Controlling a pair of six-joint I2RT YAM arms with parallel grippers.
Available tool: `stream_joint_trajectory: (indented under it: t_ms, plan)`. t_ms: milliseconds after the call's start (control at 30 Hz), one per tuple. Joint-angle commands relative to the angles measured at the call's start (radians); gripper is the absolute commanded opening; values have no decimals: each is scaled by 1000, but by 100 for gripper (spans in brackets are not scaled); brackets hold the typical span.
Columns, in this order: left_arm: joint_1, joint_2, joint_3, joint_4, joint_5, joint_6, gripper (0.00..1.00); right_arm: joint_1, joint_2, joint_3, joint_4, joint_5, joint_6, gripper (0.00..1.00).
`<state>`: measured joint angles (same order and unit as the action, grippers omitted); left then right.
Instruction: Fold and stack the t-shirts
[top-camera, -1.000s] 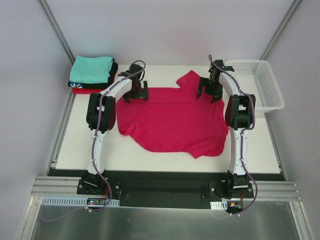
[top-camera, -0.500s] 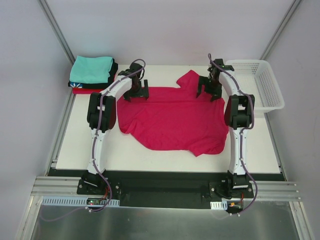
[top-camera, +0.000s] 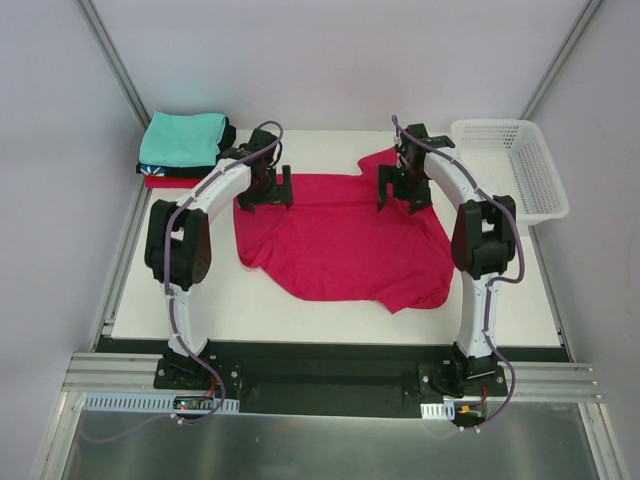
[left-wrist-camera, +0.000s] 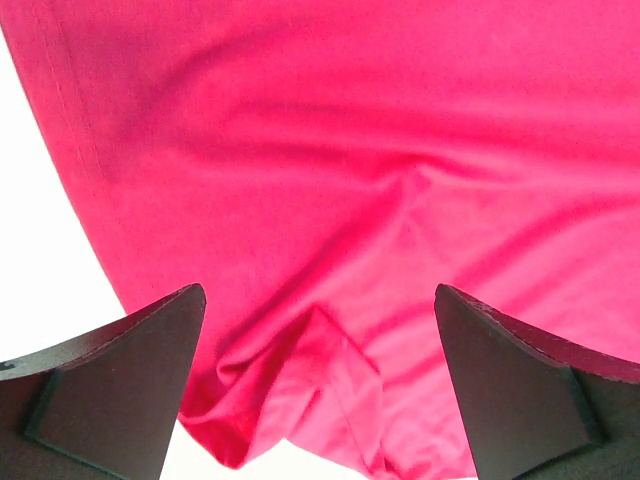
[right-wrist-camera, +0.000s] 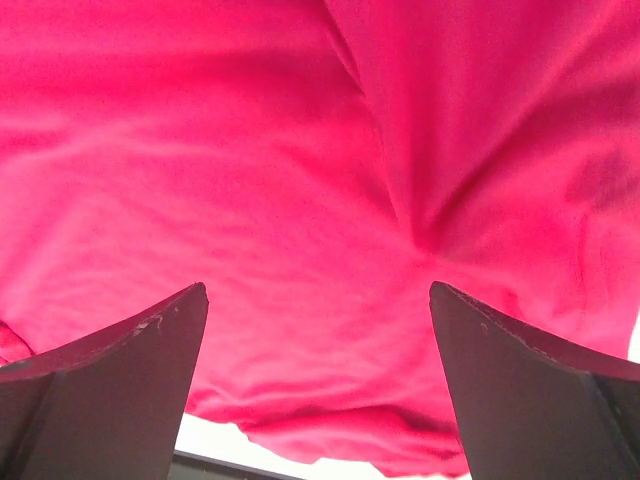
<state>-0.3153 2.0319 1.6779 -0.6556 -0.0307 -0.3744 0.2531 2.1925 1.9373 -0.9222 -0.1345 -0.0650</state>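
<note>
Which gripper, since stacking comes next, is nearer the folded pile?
Left. The left gripper sits beside the folded pile; the right gripper is far across the crimson shirt.

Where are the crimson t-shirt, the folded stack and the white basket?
crimson t-shirt (top-camera: 345, 240): top external view, middle of the spread-out body.
folded stack (top-camera: 182, 138): top external view, its teal top layer.
white basket (top-camera: 515, 170): top external view, bare mesh floor.
</note>
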Motion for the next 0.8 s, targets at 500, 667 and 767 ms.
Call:
stream_joint_trajectory:
  t_ms: [500, 667, 767]
  plan:
    - [-71, -269, -239, 16, 29, -75, 99, -6, -41, 58, 78, 65, -45, 96]
    - [-96, -295, -300, 34, 64, -98, 99, -46, 172, 328, 74, -63, -68, 96]
    - [-97, -312, -319, 42, 69, -101, 99, -78, 242, 364, 91, -174, -23, 96]
